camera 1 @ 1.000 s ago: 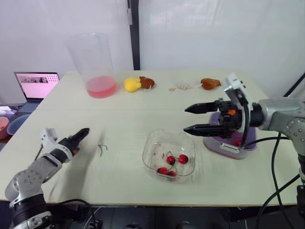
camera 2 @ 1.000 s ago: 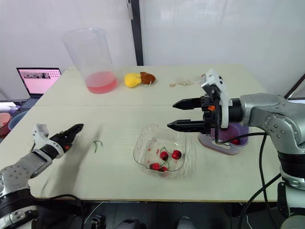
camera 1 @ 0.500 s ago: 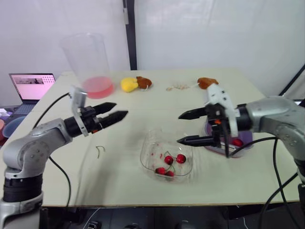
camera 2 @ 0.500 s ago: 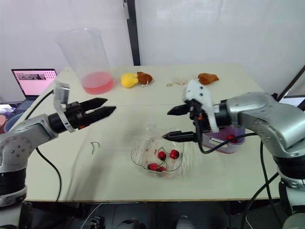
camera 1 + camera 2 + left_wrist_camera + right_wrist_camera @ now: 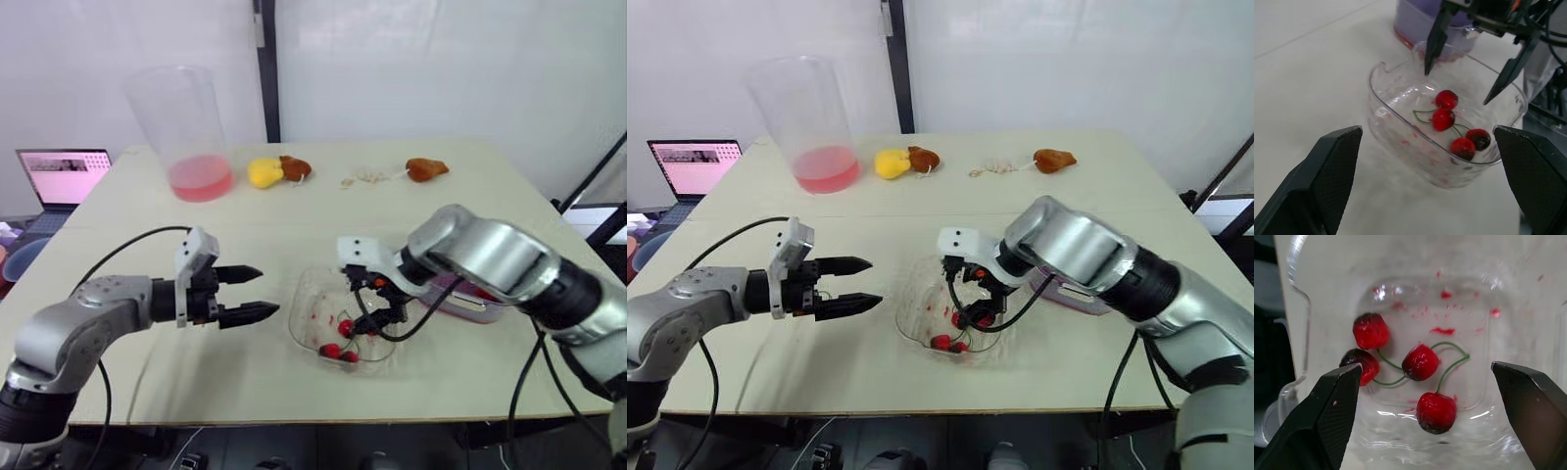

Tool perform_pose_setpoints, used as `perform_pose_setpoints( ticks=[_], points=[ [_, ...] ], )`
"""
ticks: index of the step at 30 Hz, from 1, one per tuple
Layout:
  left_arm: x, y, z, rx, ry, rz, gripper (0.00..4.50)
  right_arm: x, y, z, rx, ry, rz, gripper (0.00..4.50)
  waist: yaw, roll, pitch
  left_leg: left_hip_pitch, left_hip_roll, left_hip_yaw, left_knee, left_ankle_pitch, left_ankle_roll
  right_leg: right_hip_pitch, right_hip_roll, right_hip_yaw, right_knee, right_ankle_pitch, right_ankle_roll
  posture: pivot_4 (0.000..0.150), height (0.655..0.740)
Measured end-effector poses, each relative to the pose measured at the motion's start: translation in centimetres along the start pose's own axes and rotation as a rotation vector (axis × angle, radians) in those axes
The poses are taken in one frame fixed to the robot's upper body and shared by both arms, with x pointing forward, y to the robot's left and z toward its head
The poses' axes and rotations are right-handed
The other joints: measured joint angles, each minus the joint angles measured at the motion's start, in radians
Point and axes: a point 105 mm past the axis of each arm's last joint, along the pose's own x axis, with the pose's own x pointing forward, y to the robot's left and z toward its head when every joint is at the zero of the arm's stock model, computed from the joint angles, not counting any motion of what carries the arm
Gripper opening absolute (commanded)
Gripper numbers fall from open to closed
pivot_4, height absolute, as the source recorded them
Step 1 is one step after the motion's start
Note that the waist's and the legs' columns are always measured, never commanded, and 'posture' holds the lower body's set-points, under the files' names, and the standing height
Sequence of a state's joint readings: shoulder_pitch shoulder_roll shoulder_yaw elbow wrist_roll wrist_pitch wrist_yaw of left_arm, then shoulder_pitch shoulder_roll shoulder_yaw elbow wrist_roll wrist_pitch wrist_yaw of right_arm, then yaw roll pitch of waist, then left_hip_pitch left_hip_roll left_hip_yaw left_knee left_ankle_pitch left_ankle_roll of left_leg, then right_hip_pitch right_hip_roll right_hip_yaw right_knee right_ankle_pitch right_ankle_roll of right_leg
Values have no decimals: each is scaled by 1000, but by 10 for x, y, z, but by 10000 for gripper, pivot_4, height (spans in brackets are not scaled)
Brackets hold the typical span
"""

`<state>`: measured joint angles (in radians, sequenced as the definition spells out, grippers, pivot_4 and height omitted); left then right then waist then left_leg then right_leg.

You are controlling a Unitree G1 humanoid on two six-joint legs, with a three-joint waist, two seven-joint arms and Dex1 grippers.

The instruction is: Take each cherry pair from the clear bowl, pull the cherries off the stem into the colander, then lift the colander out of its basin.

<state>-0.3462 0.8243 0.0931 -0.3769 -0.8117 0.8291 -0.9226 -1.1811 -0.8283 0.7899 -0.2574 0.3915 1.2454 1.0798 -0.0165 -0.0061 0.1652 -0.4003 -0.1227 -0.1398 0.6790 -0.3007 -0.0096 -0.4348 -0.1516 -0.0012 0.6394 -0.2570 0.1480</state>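
I'm working over the pale bench [image 5: 323,220]. The bulkiest thing on it is the tall clear beaker [image 5: 186,122], with pink liquid in its base. It stands out at 11 o'clock, well away from the job, and a laptop [image 5: 65,176] sits beyond the bench edge at 10 o'clock. At 3 o'clock from the bowl, mostly behind my right arm, is the purple basin [image 5: 1418,22]. I take the colander to be seated inside it, but I can't separate the two from here. Keeping it just beside the bowl makes for a short carry once a cherry comes free. The clear bowl [image 5: 338,328] sits a little toward 5 o'clock from the bench centre. My right hand [image 5: 1456,87] hangs nose-down over it, released, both fingers spread wide and holding nothing. The tips are just inside the rim and above the fruit, which I read as lining up for a pick. My left hand [image 5: 266,292] hovers at 9 o'clock of the bowl, near it but not touching. It too is released and empty, with its fingers pointed at the bowl, I'd say so it can take the other end of a pair for the pull. Four cherries [image 5: 1420,362] lie on the bowl floor as two pairs, each joined by a green stem [image 5: 1452,360]. The pairs lie so close that one pair's stems run up to a cherry of the other, so I'll need to close on one without dragging its neighbour.
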Motion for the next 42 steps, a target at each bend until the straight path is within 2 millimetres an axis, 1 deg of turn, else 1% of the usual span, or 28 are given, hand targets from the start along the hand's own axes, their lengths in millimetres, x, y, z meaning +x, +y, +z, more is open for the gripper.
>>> perform_pose_setpoints(
  ticks=[3, 8, 14, 17, 19, 21, 27, 32, 35, 36, 42],
  points=[
    [1, -5, -2, -2, 8, -12, 44803, 12, 1, -6, 3, 52, -8, 45000, 1, 0, 0, -4, 0, 0, 2, 0, 0, -4, 0, 0, 2, 0, 0, 1500, 7400],
    [2, -5, -1, -1, 8, -7, 44803, 22, -1, -15, -14, 97, -30, 45000, 4, 0, 0, -5, -1, 0, 4, 0, 0, -5, -1, 0, 5, 0, 0, 1500, 7400],
    [5, -5, 4, 18, -6, -11, 44803, 26, 2, -9, -21, 91, -21, 45000, 2, 0, 0, -5, -1, 0, 3, 0, -1, -6, 0, 0, 6, 0, 0, 1500, 7400],
    [8, -7, 0, 9, 15, -31, 45000, 29, 4, -7, -10, 87, -16, 36743, 1, 0, 0, -5, -1, 0, 3, 0, -1, -6, 0, 0, 6, 0, 0, 1500, 7400],
    [10, -8, -3, -2, 34, -41, 45000, 34, 8, -3, -6, 79, 0, 27668, 1, 0, 0, -5, -1, 0, 3, 0, -1, -6, 0, 0, 6, 0, 0, 1500, 7400],
    [11, -9, -2, -1, 38, -45, 45000, 38, 11, -1, -14, 75, 4, 27668, 2, 0, 0, -5, -1, 0, 3, 0, -1, -7, -1, 0, 6, 0, 0, 1500, 7400],
    [13, -8, 5, -2, 17, -56, 45000, 37, 7, -2, -12, 79, -25, 27668, 2, 0, 0, -5, -1, 0, 4, 0, -1, -7, 0, 0, 6, 0, 0, 1500, 7400],
    [16, -9, 6, -17, -3, -68, 45000, 37, 3, -5, 3, 85, -34, 27668, 0, 0, 0, -5, -1, 0, 4, 0, -1, -7, 0, 0, 6, 0, 0, 1500, 7400],
    [16, -9, 9, -11, -7, -70, 45000, 36, 2, -5, 3, 87, -43, 20086, 0, 0, 0, -5, -1, 0, 4, 0, -1, -7, 0, 0, 6, 0, 0, 1500, 7400],
    [16, -9, 9, -11, -8, -69, 45000, 36, 2, -5, 3, 87, -45, 15805, 0, 0, 0, -5, -1, 0, 4, 0, -1, -7, -1, 0, 6, 0, 0, 1500, 7400],
    [14, -4, 8, -26, -15, -54, 45000, 36, 1, -3, -15, 78, -46, 15805, 0, 0, 0, -5, -1, 0, 4, 0, -1, -7, 0, 0, 6, 0, 0, 1500, 7400]
  ],
)
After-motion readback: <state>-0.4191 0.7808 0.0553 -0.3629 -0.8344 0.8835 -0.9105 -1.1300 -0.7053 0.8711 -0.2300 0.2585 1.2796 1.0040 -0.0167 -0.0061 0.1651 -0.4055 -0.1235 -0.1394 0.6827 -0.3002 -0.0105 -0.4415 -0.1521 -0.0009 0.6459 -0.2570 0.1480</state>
